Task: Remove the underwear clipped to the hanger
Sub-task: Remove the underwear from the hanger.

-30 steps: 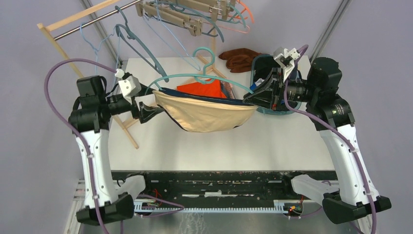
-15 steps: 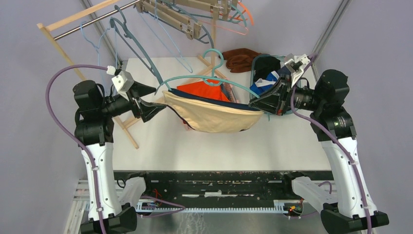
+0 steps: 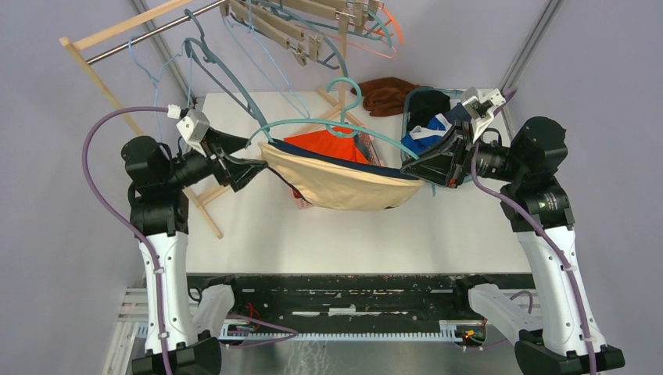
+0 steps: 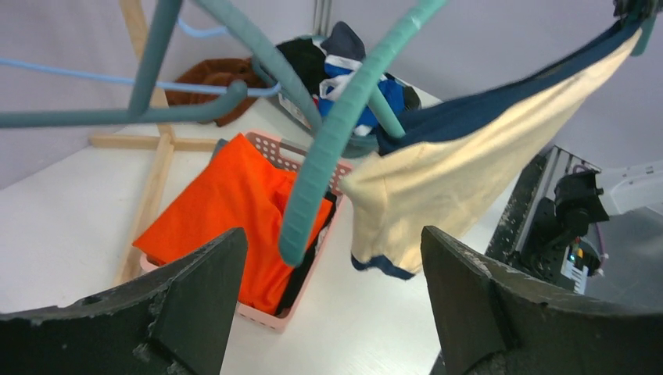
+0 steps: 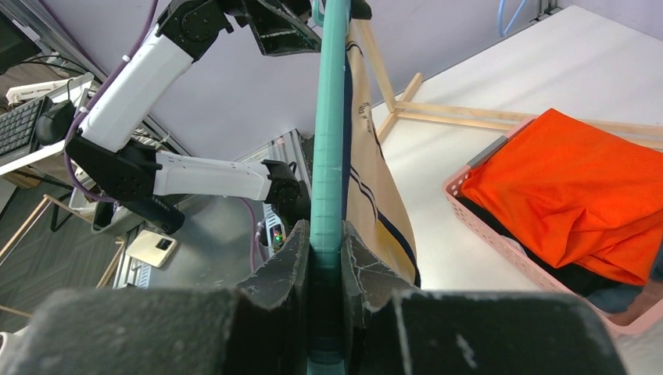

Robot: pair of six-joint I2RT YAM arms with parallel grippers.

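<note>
Underwear [image 3: 336, 187], a beige pair with a dark navy band, hangs above the table [image 3: 258, 234]. It is stretched along a teal hanger [image 5: 328, 117] that spans the gap between the two arms.

At the right end we find the right gripper [image 3: 413, 169] with its fingers pressed together on the hanger's tube. In the right wrist view the tube runs straight out from between the pads, and the beige fabric hangs just beside it.

At the left end we find the left gripper [image 3: 249, 155] with its fingers spread wide and gripping nothing. In the left wrist view the free tip of the hanger's arm sits in the gap between the two fingers, touching neither. The near corner of the underwear hangs just beside that arm – we cannot tell whether this corner is clipped.

Behind and below the underwear, a pink basket [image 4: 262, 312] stands on the table and holds an orange garment [image 3: 324, 144]. Farther back on the right, a teal bin [image 3: 406, 117] holds blue-and-white briefs [image 4: 348, 62] and dark fabric.

At the far edge of the table lies a brown cloth [image 3: 387, 94]. A wooden rack [image 3: 117, 25] stands at the far left, with wooden clip hangers [image 3: 274, 25] hung from its rail.
</note>
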